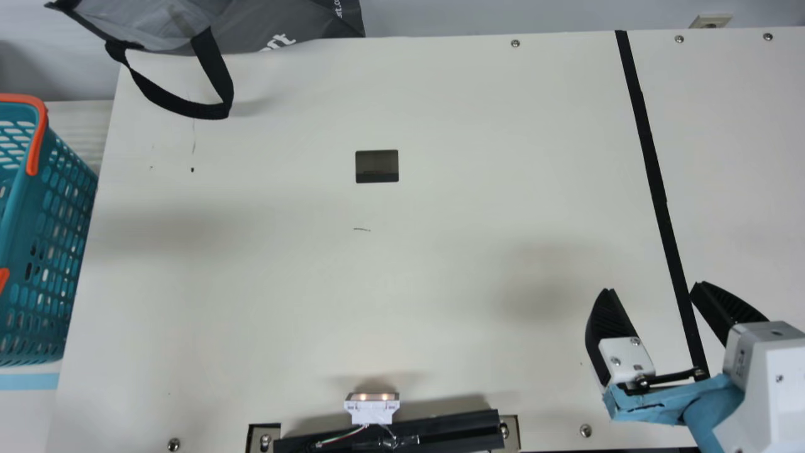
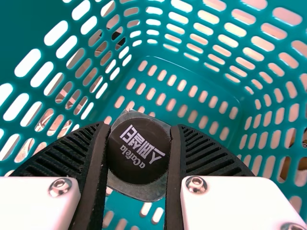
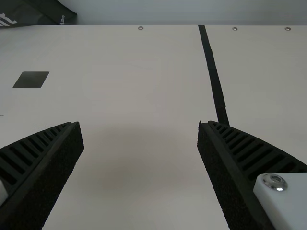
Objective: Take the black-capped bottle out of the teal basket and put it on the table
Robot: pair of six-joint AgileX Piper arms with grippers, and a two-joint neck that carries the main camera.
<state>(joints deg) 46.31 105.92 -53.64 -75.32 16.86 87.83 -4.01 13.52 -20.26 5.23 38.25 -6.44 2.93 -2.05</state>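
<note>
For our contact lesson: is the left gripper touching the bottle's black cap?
Touching: left wrist view shows the left gripper closed against both sides of the cap.

Main view: high, steeply down on table [image 1: 440,126]; left wrist view: close, down inside teal basket [image 1: 28,195], shared with main; right wrist view: low, slanting across table, sharing black strip [image 1: 655,176] with main

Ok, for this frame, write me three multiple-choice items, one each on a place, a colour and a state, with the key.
1. Where is the black-capped bottle?
A) on the cream table
B) inside the teal plastic basket
C) in the grey bag

2. What colour is the basket's handle?
A) white
B) yellow
C) orange

3. The right arm's black-fingered gripper is:
A) open
B) shut on the bottle
C) shut, empty

Key:
1 B: perforated teal walls surround it.
2 C: an orange bar shows at the rim.
3 A: its fingers stand wide apart.
</note>
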